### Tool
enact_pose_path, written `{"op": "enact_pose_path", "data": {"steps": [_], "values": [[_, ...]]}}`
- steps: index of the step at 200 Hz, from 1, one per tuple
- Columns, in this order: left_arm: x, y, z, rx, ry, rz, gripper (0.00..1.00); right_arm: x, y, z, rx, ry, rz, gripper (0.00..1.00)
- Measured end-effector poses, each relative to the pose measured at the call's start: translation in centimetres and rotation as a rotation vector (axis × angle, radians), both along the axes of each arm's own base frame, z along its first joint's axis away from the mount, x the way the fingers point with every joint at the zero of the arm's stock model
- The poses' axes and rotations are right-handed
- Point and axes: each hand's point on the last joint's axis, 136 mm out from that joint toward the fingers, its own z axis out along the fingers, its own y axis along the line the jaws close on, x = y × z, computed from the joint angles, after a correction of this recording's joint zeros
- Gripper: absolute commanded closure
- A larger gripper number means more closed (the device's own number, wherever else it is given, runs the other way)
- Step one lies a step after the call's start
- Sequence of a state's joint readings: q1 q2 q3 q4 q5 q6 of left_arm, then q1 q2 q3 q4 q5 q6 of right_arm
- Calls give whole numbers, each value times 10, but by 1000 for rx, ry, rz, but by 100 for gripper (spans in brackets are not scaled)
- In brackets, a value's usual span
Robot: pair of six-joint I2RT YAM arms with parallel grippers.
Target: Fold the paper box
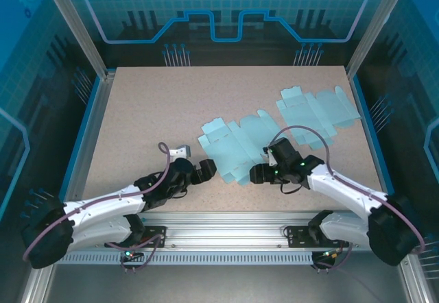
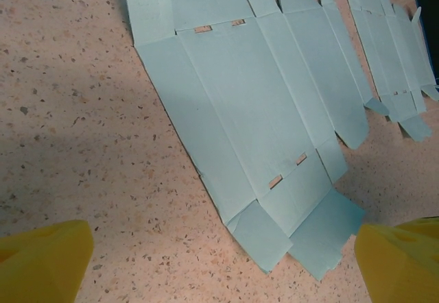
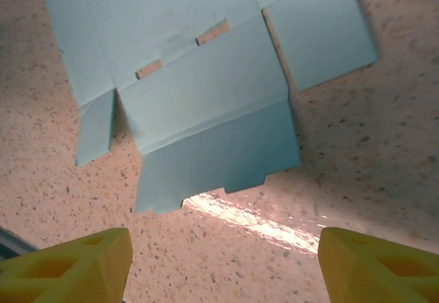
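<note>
Beside the flat paper box [image 1: 233, 145], left gripper [image 1: 208, 170] and right gripper [image 1: 255, 174] stand spread, holding nothing.

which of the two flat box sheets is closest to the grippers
The nearer, left-hand sheet, with the left gripper and right gripper at its near end. The other sheet lies farther back and to the right.
</note>
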State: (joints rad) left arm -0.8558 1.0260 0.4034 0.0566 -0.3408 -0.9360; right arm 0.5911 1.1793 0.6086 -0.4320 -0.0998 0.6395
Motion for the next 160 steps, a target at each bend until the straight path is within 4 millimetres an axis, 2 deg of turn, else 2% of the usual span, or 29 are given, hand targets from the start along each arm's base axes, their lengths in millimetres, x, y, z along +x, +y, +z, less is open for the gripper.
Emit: {"op": "enact_pose_path", "data": {"steps": [28, 68, 102, 160], "values": [[2, 2, 6, -7, -20, 12, 1, 1, 6, -17, 10, 74, -35, 26], [4, 7, 22, -34, -67, 37, 1, 10, 19, -23, 66, 99, -82, 28], [5, 11, 25, -29, -80, 53, 1, 15, 24, -38, 77, 139, -118, 41], [5, 13, 20, 5, -76, 49, 1, 22, 27, -43, 141, 159, -198, 68]]}}
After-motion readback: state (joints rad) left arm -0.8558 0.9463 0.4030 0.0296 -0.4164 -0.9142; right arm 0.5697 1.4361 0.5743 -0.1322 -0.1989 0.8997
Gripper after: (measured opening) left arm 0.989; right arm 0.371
